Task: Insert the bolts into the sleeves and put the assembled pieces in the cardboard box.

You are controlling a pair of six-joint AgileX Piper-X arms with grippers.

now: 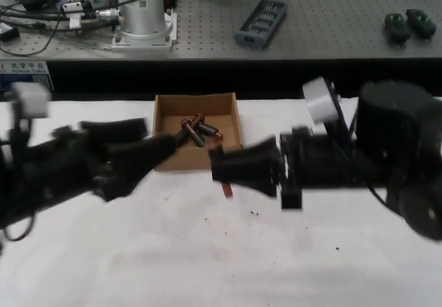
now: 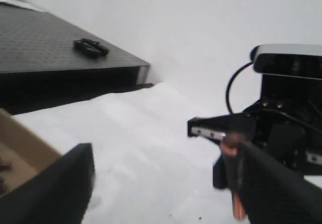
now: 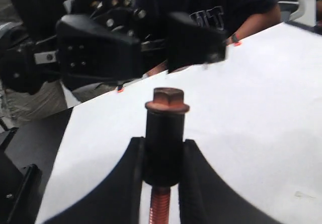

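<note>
Right pincer (image 3: 163,151) clenched on a black sleeve (image 3: 163,131) with a copper bolt (image 3: 167,99) through it, above the counter (image 1: 207,252) near the cardboard box (image 1: 193,159) at its far edge, assembled pieces (image 1: 197,129) inside, left pincer (image 2: 163,163) released beside the box

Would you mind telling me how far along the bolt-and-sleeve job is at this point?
Done: several assembled pieces lie in the cardboard box. In hand: the right gripper is shut on a sleeve with a bolt through it, near the box; the left gripper is open. Left: that piece has to go into the box.
</note>
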